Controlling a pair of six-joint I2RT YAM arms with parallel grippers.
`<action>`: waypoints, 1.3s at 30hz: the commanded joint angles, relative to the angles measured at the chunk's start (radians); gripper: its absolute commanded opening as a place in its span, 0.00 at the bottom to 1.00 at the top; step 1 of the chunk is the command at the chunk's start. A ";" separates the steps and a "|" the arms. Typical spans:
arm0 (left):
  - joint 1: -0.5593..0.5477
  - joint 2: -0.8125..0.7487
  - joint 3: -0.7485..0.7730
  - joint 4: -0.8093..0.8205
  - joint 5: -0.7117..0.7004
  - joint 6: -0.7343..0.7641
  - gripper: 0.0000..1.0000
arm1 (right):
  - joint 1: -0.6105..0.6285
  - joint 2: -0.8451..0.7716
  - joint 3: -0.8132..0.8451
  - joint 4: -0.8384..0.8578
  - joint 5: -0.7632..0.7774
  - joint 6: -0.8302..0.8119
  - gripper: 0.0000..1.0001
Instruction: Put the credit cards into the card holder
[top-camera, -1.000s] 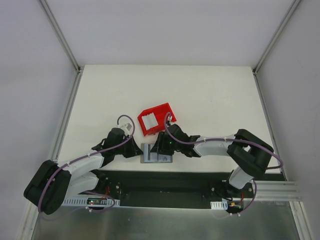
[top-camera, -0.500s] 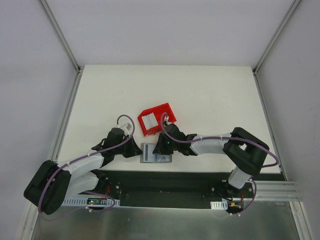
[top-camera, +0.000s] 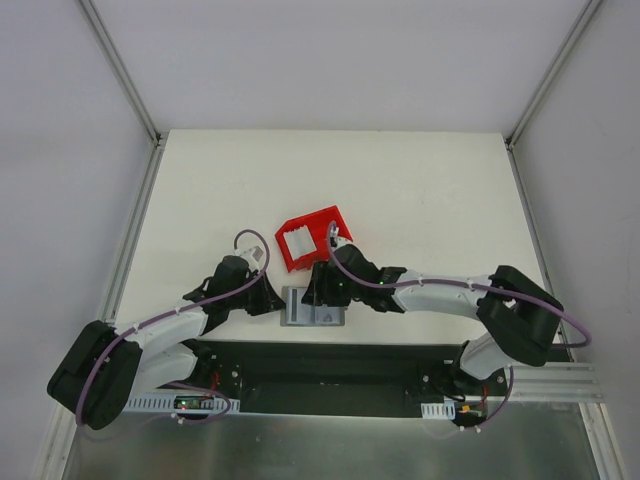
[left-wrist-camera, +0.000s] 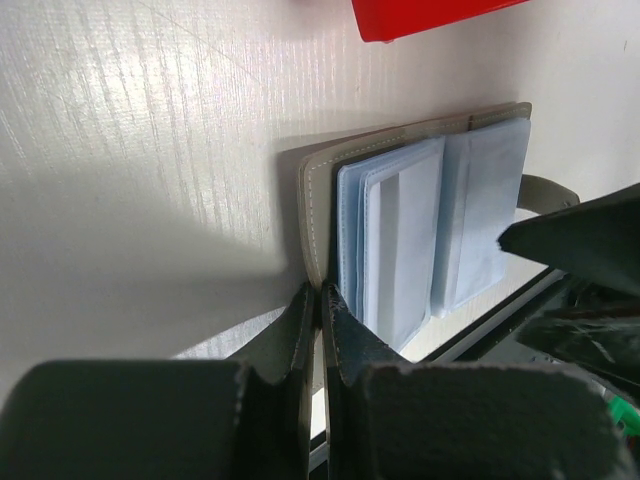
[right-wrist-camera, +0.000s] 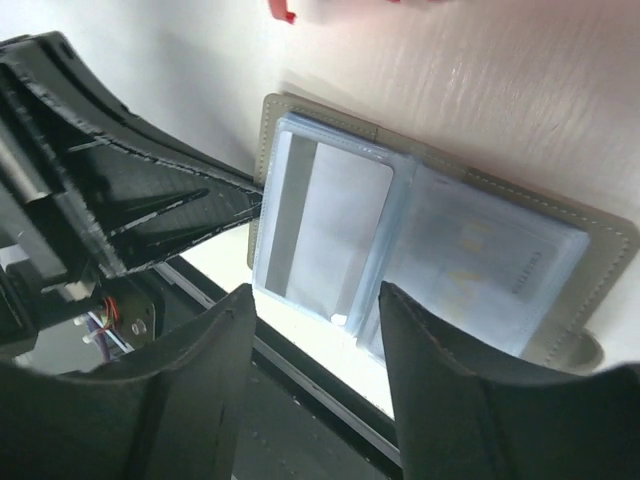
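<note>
From above, the right end effector covers part of the card holder; the credit cards in the red bin are too small to count

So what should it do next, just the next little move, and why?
I'd guess the right hand should lift and swing over to the red bin for another card. That hand is open and empty above the card holder, one card already sits inside it, pale cards lie in the bin, and the left hand seems to pinch the holder's edge steady.
</note>
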 joint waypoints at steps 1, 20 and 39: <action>0.002 -0.017 -0.003 -0.014 -0.010 0.007 0.00 | 0.003 -0.090 0.059 -0.102 0.086 -0.093 0.58; 0.002 -0.014 0.012 -0.029 -0.015 0.021 0.00 | -0.014 -0.259 0.136 -0.205 0.260 -0.166 0.96; 0.002 -0.054 0.003 -0.044 -0.031 0.019 0.00 | -0.293 -0.300 0.148 -0.225 -0.087 -0.186 0.96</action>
